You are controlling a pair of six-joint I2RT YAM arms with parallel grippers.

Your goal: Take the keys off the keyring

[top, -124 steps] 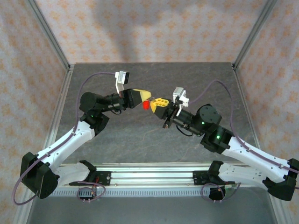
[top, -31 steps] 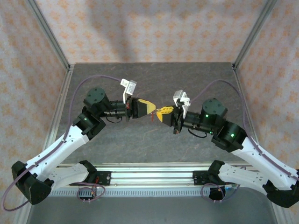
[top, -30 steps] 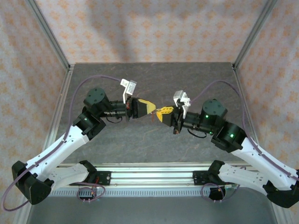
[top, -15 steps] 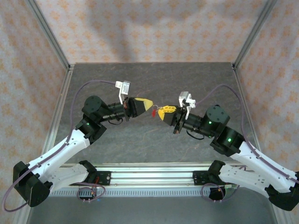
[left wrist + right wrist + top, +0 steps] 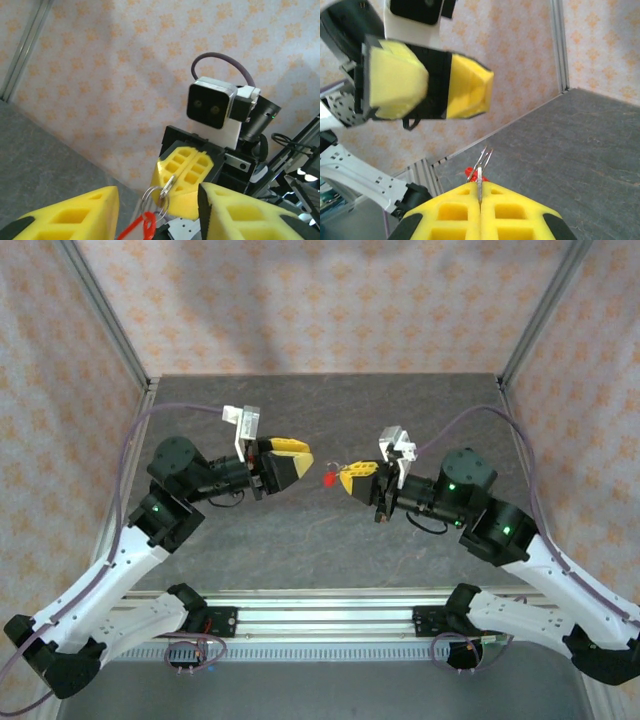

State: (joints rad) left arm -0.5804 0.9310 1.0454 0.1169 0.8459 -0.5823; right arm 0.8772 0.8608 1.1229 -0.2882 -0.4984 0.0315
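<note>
My right gripper (image 5: 347, 477) is shut on the tiny silvery key (image 5: 479, 183), which is pinched flat between its yellow pads (image 5: 520, 215). From the key hangs the keyring: its thin wire ring (image 5: 486, 156) carries the red piece (image 5: 328, 480). My left gripper (image 5: 300, 460) stands open a short way left of the red piece, touching nothing. In the left wrist view the key (image 5: 168, 184), the ring (image 5: 144, 199) and the red piece (image 5: 148, 224) show in the gap between my spread fingers (image 5: 65, 220). All of it is held in the air above the dark table (image 5: 330, 540).
Patterned walls and metal corner posts (image 5: 110, 325) enclose the table. A metal rail (image 5: 320, 605) runs along the near edge by both arm bases. Purple cables (image 5: 470, 420) loop above each arm.
My left gripper has pulled back to the left, away from the right gripper, and has opened. The keyring and key stay in the right gripper, which has barely moved.
</note>
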